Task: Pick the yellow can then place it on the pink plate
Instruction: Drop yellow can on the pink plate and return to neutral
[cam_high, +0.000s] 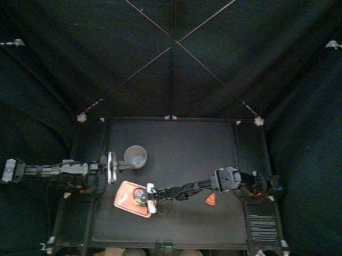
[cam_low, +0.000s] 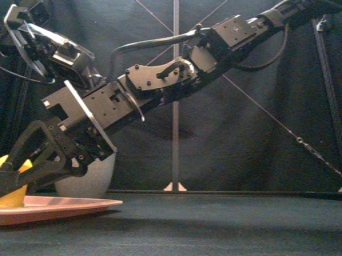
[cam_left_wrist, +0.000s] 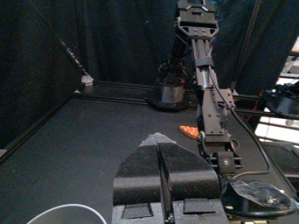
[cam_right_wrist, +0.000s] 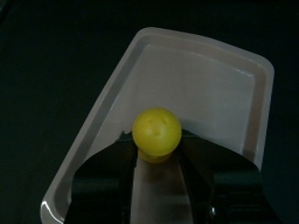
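Plainly, a small yellow can (cam_right_wrist: 156, 131) is seen in the right wrist view as a smooth, rounded, evenly yellow shape with a faint sheen; no label can be made out. It is gripped at the very tips of the right tool (cam_high: 147, 194), whose two dark jaws are closed against its sides. The can is held on the floor of a flat pink tray (cam_right_wrist: 216, 83) with a raised rim, near one of the tray's long walls. The can touches the tray.

The tray is set near the left edge of the black surface (cam_high: 201, 150), in its front half. A tall grey speckled cup (cam_high: 136, 154) is placed just behind the tray, also near the left edge. A small orange toy (cam_high: 210, 198) is seen well apart from the tray, toward the right edge.

The left tool (cam_left_wrist: 159, 144) is held at the left edge, beside the cup, with its jaws pressed together and nothing between them.
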